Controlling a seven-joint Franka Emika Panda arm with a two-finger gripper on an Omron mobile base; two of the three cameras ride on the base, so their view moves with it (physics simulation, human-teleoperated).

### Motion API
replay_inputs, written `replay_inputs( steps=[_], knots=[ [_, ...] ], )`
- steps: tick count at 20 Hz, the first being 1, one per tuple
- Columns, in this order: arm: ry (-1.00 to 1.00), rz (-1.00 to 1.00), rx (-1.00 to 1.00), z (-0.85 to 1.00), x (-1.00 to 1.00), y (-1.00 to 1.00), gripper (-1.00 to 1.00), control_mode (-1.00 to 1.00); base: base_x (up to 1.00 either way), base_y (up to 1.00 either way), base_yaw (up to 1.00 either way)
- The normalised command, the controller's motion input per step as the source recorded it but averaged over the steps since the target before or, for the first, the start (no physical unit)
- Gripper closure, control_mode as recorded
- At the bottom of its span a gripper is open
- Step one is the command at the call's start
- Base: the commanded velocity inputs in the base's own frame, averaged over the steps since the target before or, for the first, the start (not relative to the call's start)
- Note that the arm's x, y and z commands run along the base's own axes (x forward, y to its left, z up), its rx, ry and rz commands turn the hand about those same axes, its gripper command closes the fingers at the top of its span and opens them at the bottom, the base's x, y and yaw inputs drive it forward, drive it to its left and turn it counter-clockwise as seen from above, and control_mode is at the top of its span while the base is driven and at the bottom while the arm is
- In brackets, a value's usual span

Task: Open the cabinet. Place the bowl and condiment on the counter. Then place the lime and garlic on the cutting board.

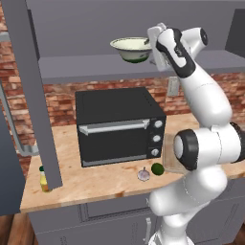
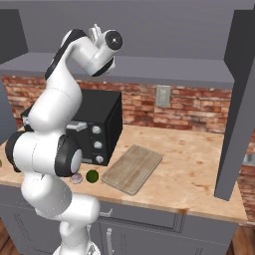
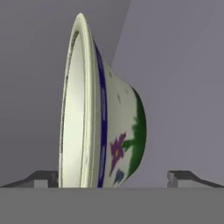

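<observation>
The wide cream-white bowl with a dark green base [image 1: 130, 49] sits on the shelf of the open grey wall cabinet [image 1: 95, 64], above the black oven [image 1: 119, 125]. The white arm's gripper [image 3: 112, 177] is level with it, jaws spread wide either side of its rim, gripping nothing. This looks like the bowl-fetching step; next the jaws must close, then lower it to the tan wooden tabletop [image 2: 199, 164].

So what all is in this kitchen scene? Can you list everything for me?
cabinet: one, grey, on the wall, doors swung open
bowl: one, cream with green base, on the cabinet shelf
toaster oven: one, black, on the counter
counter: one, light tan wood
condiment bottle: one, yellow, at the counter's left end
garlic: one, pale, in front of the oven
lime: one, dark green, beside the garlic
cutting board: one, light brown, right of the oven
wall outlet: one, pale, on the brick wall
gripper: one, open, fingertips either side of the bowl
</observation>
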Motion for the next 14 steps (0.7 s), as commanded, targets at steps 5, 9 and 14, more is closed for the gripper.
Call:
replay_inputs(
  steps=[5,9,14],
  knots=[
    [0.04,0.0,0.0,-0.06,0.35,0.07,-1.0,-1.0,0.0,0.0,0.0],
    [0.05,0.0,0.0,-0.15,0.29,0.07,-1.0,-1.0,0.0,0.0,0.0],
    [0.03,0.0,0.0,-0.07,0.21,0.08,1.0,-1.0,0.0,0.0,0.0]
  ],
)
